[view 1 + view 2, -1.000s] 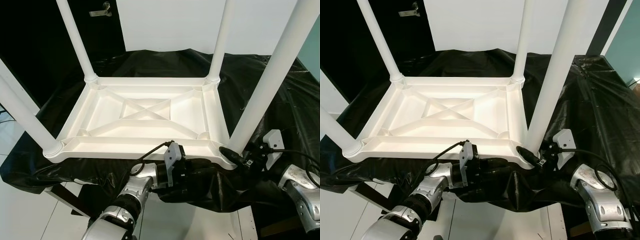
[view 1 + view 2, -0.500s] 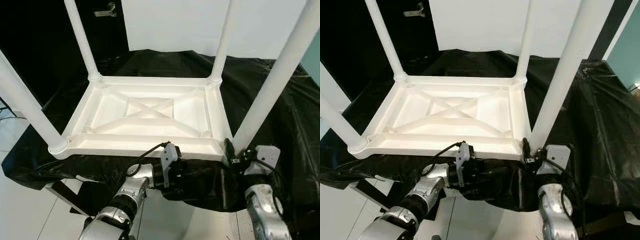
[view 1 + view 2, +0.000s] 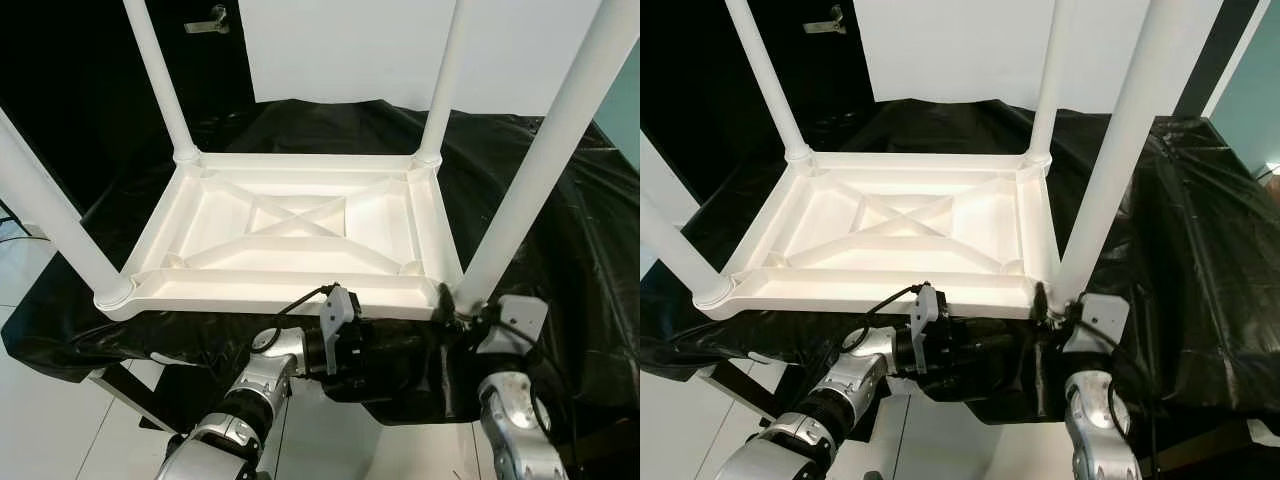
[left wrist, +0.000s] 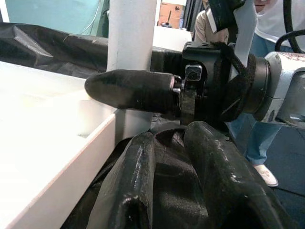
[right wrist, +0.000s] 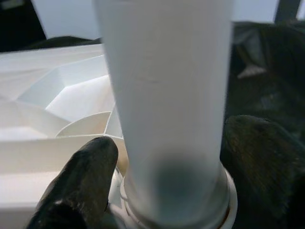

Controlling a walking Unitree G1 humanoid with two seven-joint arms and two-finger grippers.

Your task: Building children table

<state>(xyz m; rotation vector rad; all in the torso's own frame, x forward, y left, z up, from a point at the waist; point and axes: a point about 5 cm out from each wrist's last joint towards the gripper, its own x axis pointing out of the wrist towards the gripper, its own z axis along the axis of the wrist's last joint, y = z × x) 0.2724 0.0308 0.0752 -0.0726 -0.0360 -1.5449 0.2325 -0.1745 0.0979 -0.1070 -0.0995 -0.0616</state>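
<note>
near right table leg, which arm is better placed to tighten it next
Right, probably. The right gripper already has a finger on each side of that leg's base, while the left gripper sits over the black sheet beside the tabletop's edge.

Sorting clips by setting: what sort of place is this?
Probably a lab or test room rather than a lived-in home: a work surface draped in black plastic sheeting, a plain white wall panel, and an upturned white children's table being assembled.

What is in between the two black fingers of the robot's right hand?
The near right white table leg, close to its socket. In the right wrist view one finger sits on each side of it; the right hand is at that table corner.
</note>
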